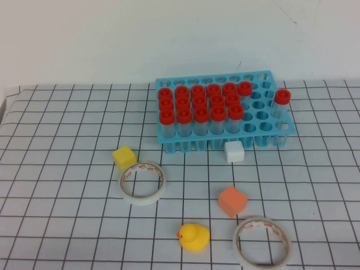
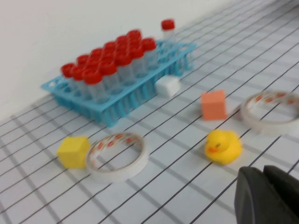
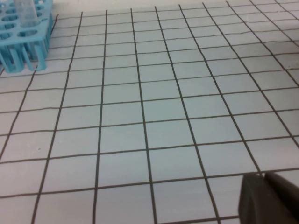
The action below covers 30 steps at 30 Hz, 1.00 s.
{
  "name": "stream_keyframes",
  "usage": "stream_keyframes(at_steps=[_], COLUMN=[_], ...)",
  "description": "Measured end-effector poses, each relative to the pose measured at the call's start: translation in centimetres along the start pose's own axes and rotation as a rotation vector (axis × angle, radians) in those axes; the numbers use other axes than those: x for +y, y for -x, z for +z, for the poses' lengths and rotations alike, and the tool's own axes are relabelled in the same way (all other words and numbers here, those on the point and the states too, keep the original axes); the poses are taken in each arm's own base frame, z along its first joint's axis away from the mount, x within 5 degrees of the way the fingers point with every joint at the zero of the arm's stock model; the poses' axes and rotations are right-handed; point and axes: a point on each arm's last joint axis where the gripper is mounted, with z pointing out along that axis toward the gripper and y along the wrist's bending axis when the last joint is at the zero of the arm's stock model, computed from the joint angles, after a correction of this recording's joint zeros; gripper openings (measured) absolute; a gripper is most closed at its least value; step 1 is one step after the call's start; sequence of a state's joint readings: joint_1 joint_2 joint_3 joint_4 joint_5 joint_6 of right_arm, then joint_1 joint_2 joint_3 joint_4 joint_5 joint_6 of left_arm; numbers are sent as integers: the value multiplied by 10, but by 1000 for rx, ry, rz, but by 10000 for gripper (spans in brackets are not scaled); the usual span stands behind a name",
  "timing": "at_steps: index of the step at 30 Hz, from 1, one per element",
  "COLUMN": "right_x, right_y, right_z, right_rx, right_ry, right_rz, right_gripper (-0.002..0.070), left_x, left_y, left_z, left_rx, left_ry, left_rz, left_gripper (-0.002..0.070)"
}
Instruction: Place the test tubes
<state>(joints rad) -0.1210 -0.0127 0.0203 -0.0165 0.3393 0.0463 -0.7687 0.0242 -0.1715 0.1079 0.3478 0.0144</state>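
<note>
A blue test-tube rack (image 1: 264,121) (image 2: 56,86) stands at the back of the gridded table. Several red-capped tubes (image 1: 199,109) (image 2: 110,60) fill its left part. One more tube (image 1: 281,102) (image 2: 167,28) stands alone at the rack's right end, and its lower part (image 3: 25,11) shows in the right wrist view over the rack's corner (image 3: 23,42). Neither arm appears in the high view. My left gripper (image 2: 264,175) is shut and empty, hanging above the table near the duck. My right gripper (image 3: 265,176) is shut and empty above bare grid to the right of the rack.
In front of the rack lie a white cube (image 1: 234,152), a yellow cube (image 1: 124,157), an orange cube (image 1: 232,201), a yellow rubber duck (image 1: 194,236) and two rolls of tape (image 1: 143,182) (image 1: 262,242). A white wall rises behind the rack.
</note>
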Motion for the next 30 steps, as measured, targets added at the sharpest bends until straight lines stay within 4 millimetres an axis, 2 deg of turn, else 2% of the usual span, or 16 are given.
stream_keyframes(at_steps=[3, 13, 17, 21, 26, 30], right_x=[0, 0, 0, 0, 0, 0], right_y=[0, 0, 0, 0, 0, 0], right_z=[0, 0, 0, 0, 0, 0], right_rx=[0, 1, 2, 2, 2, 2], right_ry=[0, 1, 1, 1, 1, 1], right_rz=[0, 2, 2, 2, 2, 2], right_gripper=[-1, -1, -1, -1, -1, -1], left_x=[2, 23, 29, 31, 31, 30], left_y=[-8, -35, -45, -57, -56, -60], left_z=[2, 0, -3, -2, -2, -2], left_rx=[32, 86, 119, 131, 98, 140], left_ry=[61, 561, 705, 770, 778, 772], left_rz=[-1, -93, -134, -175, -195, -230], left_gripper=[-1, -1, -1, -1, -1, -1])
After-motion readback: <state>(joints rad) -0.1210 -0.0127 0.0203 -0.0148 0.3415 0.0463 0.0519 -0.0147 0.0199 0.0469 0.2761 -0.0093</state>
